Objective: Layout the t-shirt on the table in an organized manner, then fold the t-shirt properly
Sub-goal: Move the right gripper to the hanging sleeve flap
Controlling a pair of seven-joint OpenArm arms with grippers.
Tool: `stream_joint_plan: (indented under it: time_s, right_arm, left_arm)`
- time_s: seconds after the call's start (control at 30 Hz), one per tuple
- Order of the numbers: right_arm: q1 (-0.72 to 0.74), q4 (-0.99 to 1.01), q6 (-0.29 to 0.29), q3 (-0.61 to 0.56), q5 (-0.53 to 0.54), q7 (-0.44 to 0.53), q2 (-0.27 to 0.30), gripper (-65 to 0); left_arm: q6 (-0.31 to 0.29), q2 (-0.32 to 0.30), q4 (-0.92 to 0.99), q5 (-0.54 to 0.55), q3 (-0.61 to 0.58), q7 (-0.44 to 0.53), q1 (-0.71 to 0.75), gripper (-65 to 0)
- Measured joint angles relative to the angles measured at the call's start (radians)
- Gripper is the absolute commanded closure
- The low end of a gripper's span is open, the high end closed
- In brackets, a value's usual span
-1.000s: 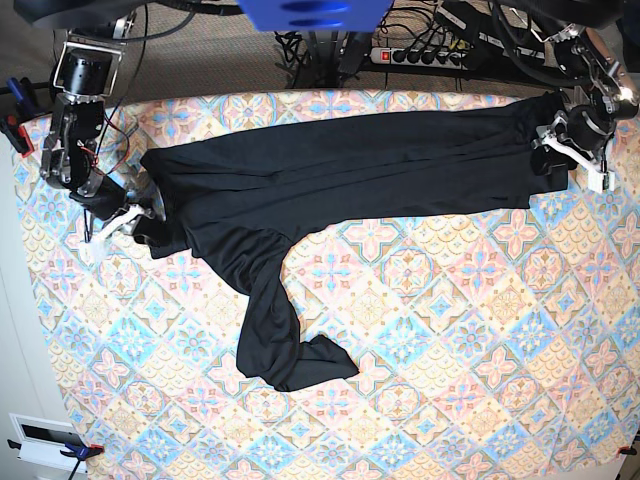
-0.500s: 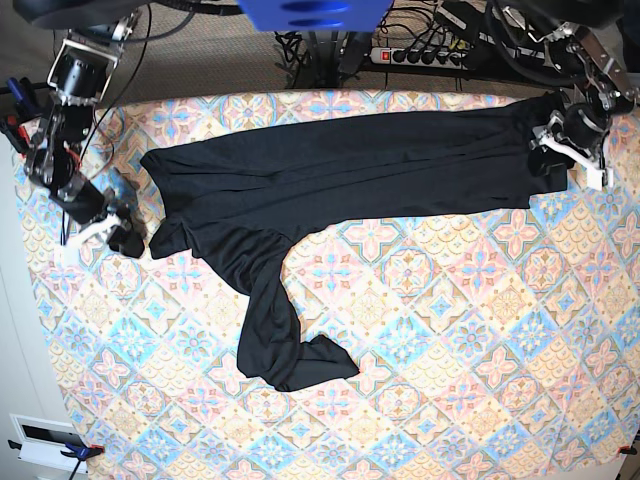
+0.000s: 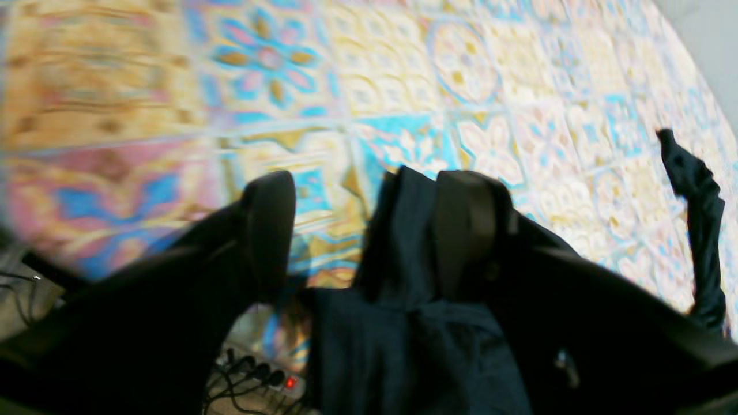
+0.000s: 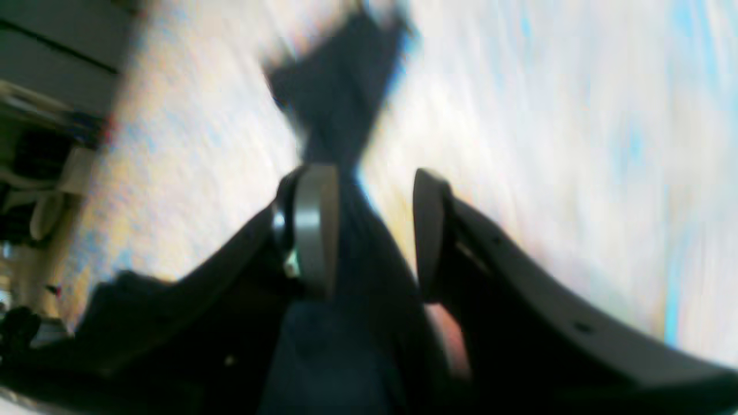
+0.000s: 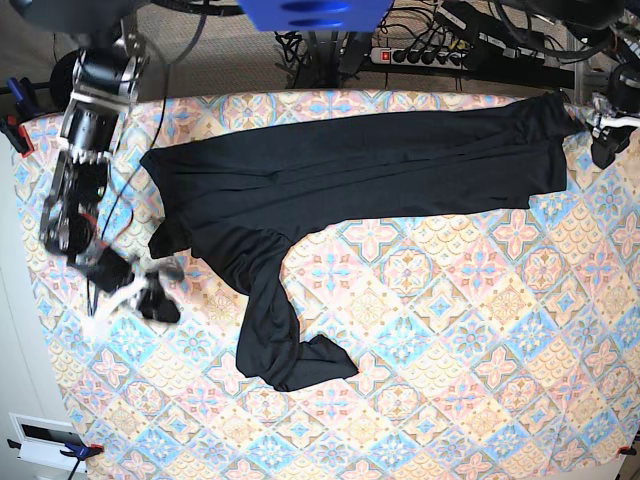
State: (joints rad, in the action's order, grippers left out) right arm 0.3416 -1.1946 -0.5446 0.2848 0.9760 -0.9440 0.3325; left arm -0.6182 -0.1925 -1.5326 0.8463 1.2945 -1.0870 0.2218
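The t-shirt (image 5: pixel 350 170) lay on the surface (image 5: pixel 480 330), stretched as a long band along its far side. From its left part a narrower length of cloth ran down toward the middle and ended in a crumpled bunch. The band was creased lengthwise, not flat. Its right end stopped short of the surface's right edge, with the upper corner rising a little toward the left hand (image 3: pixel 369 196).

In the left wrist view that hand's two fingers stood wide apart. A fold of the black cloth lay on the surface below them. Between the cloth and one finger the patterned cover showed through, and the hand held none of the cloth. The trailing length of the shirt showed far off at that view's right edge.

The right hand (image 4: pixel 369 190) was over the surface's left side, near the shirt's left edge but apart from it in the base view. Its wrist view was badly blurred. Its fingers were parted, and a dark shape ran between them and beyond; what that shape was could not be told. It gripped nothing that could be made out.

Beyond the far edge lay a power strip (image 5: pixel 420 55) and cables.
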Motion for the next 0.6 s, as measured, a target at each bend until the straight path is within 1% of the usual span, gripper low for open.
stream_joint_plan:
  time_s: [0.07, 0.13, 0.23, 0.27, 0.33, 0.4, 0.5, 0.57, 0.6]
  right_arm:
    - [0.066, -0.008, 0.000, -0.045, 0.016, 0.020, 0.008, -20.7]
    - [0.097, 0.022, -0.004, -0.080, 0.023, 0.024, -0.004, -20.7]
    - [0.122, 0.146, 0.003, -0.099, -0.005, 0.008, -0.069, -20.7]
    - [0.131, 0.200, 0.005, -0.109, -0.009, 0.017, -0.089, -20.7]
    - [0.149, 0.296, -0.002, -0.140, -0.035, 0.080, -0.100, -20.7]
    - [0.167, 0.379, 0.000, -0.164, -0.117, 0.147, -0.090, -20.7]
    - [0.225, 0.465, 0.012, -0.183, -0.257, 0.160, -0.076, -20.7]
    - [0.282, 0.493, 0.010, -0.182, -0.292, 0.197, -0.083, -20.7]
    - [0.311, 0.510, 0.007, -0.182, -0.295, 0.238, -0.096, -20.8]
  left_arm:
    - [0.000, 0.001, 0.000, 0.000, 0.021, 0.001, 0.000, -37.7]
    - [0.001, 0.002, 0.000, 0.002, 0.034, -0.003, -0.001, -37.7]
    - [0.000, 0.002, 0.000, 0.003, 0.040, -0.004, 0.000, -37.7]
    - [0.000, 0.003, 0.000, 0.003, 0.042, -0.010, -0.001, -37.7]
    - [0.000, 0.002, 0.000, 0.006, 0.041, -0.023, 0.003, -37.7]
    - [0.000, 0.001, 0.000, 0.003, 0.042, -0.025, 0.005, -37.7]
    - [0.000, 0.002, 0.000, 0.004, 0.041, -0.028, 0.005, -37.7]
    - [0.000, 0.002, 0.000, 0.003, 0.042, -0.029, 0.008, -37.7]
    - [0.000, 0.002, 0.000, 0.003, 0.042, -0.029, 0.008, -37.7]
